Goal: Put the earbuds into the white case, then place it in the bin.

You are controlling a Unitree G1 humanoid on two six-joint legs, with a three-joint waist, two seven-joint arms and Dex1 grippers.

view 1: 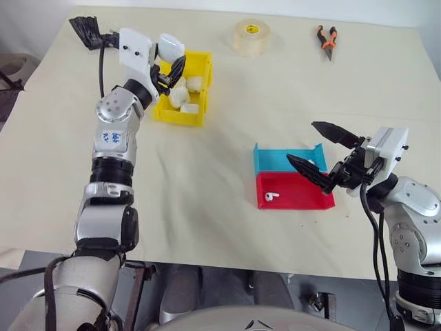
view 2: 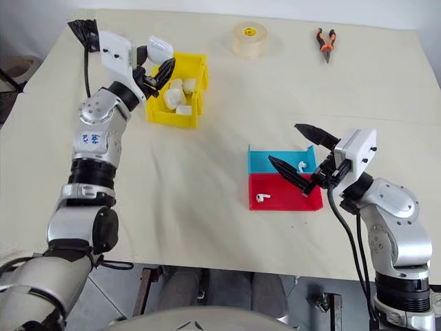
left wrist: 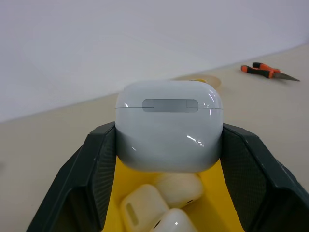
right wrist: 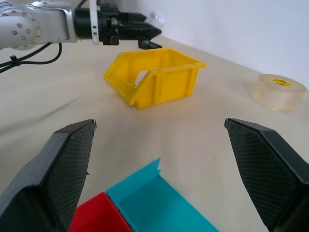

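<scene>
My left gripper (view 1: pixel 169 59) is shut on the white case (view 1: pixel 170 47), whose lid is closed, and holds it just above the far-left corner of the yellow bin (view 1: pixel 180 118). In the left wrist view the case (left wrist: pixel 169 125) sits between both fingers (left wrist: pixel 91 164) with the bin (left wrist: pixel 219 193) below. Several similar white cases (view 1: pixel 180 96) lie inside the bin. One earbud (view 1: pixel 271 196) lies in the red tray (view 1: pixel 303 201). Another earbud (view 2: pixel 302 165) lies in the blue tray (view 1: pixel 275 163). My right gripper (view 1: pixel 302 142) stands open and empty over the trays' right side.
A roll of clear tape (view 1: pixel 251 37) and orange-handled pliers (view 1: pixel 326 40) lie at the table's far side. A black bundle (view 1: pixel 86 31) sits at the far left corner. Bare tabletop lies between the bin and the trays.
</scene>
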